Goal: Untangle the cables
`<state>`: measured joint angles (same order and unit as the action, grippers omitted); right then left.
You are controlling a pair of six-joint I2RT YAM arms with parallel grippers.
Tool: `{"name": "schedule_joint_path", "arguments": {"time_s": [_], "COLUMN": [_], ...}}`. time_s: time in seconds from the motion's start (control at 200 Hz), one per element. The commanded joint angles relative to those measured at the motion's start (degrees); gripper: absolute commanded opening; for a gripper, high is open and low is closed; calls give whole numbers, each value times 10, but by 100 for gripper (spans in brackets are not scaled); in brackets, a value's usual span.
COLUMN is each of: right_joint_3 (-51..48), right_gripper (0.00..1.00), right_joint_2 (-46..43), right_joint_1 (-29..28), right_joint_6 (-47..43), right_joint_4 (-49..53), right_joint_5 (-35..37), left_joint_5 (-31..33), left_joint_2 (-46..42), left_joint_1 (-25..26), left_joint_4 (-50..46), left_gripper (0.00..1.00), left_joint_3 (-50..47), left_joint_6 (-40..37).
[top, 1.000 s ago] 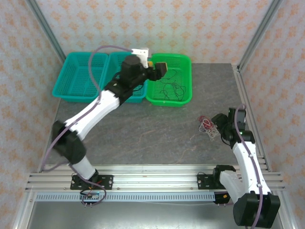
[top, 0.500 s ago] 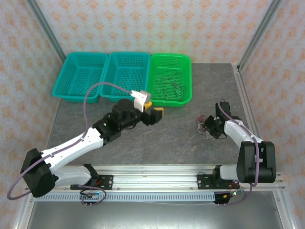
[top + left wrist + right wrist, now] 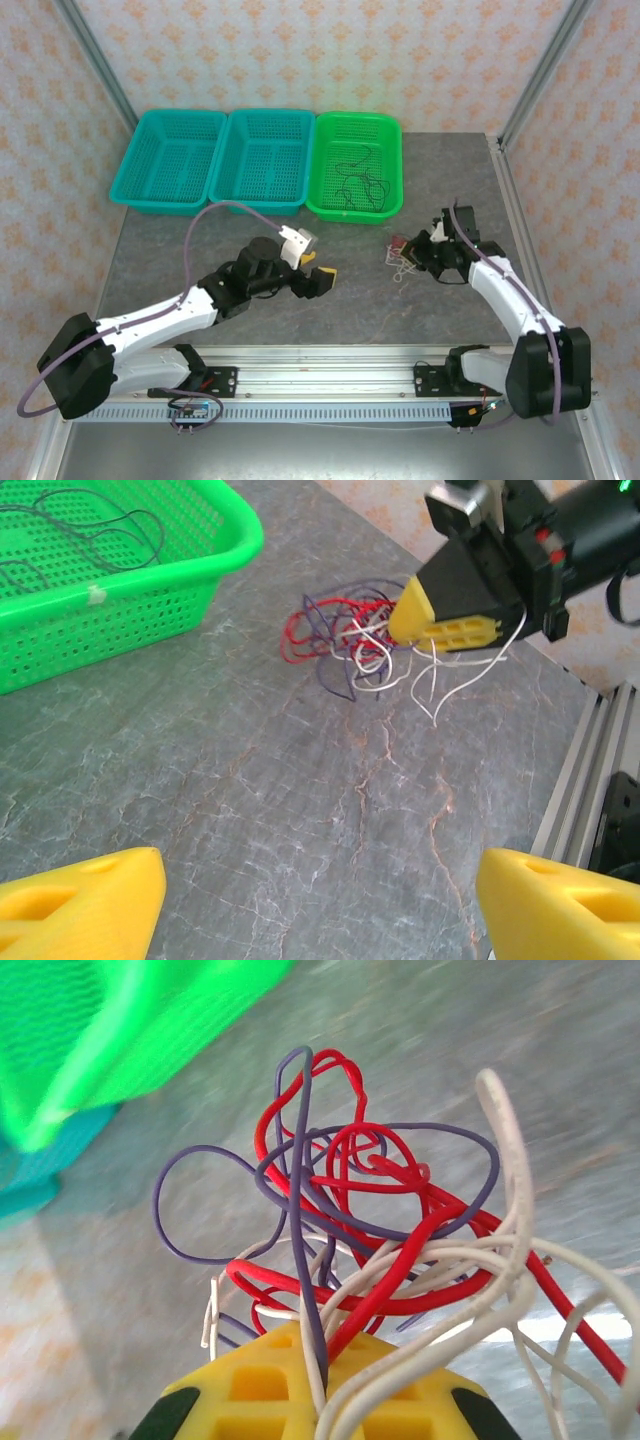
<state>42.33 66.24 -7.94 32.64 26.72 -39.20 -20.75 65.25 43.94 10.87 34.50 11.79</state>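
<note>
Both arms have shifted: from above, the right gripper (image 3: 416,256) has dragged the cables (image 3: 400,263) closer to the green basket (image 3: 356,211), just off its near right corner. Left wrist: the left gripper (image 3: 320,910) is wide apart, well short of them. Right wrist: jaws clamped on, seemingly, several strands together; pulling could tighten the knot.

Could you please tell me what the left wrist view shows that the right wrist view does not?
Left wrist view: the left gripper open, a black cable in the green basket, the right gripper seen from outside, shut on the knot of cables. Right wrist view: purple, red and white strands up close, pinched between its pads, plus a teal basket. Both: the knot, the green basket, the grey table.
</note>
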Motion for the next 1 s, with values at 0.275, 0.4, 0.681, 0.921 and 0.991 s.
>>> {"name": "schedule_joint_path", "arguments": {"time_s": [0.275, 0.4, 0.681, 0.921, 0.991], "right_joint_3": [31, 34, 26, 25, 25], "right_gripper": [0, 0, 0, 0, 0], "right_joint_2": [13, 36, 29, 21, 21], "right_joint_1": [-74, -76, -80, -81, -82], "right_joint_6": [62, 69, 67, 69, 67], "right_joint_4": [-37, -46, -42, -44, -42], "right_joint_5": [-76, -98, -96, -106, -106], "left_joint_5": [-86, -89, -106, -38, -25], "left_joint_2": [118, 192, 289, 304, 300], "left_joint_1": [6, 6, 5, 6, 6], "left_joint_4": [161, 234, 333, 311, 310], "left_gripper": [77, 72, 68, 29, 22], "left_joint_3": [-19, -17, 36, 51, 49], "left_joint_6": [1, 24, 90, 90, 88]}}
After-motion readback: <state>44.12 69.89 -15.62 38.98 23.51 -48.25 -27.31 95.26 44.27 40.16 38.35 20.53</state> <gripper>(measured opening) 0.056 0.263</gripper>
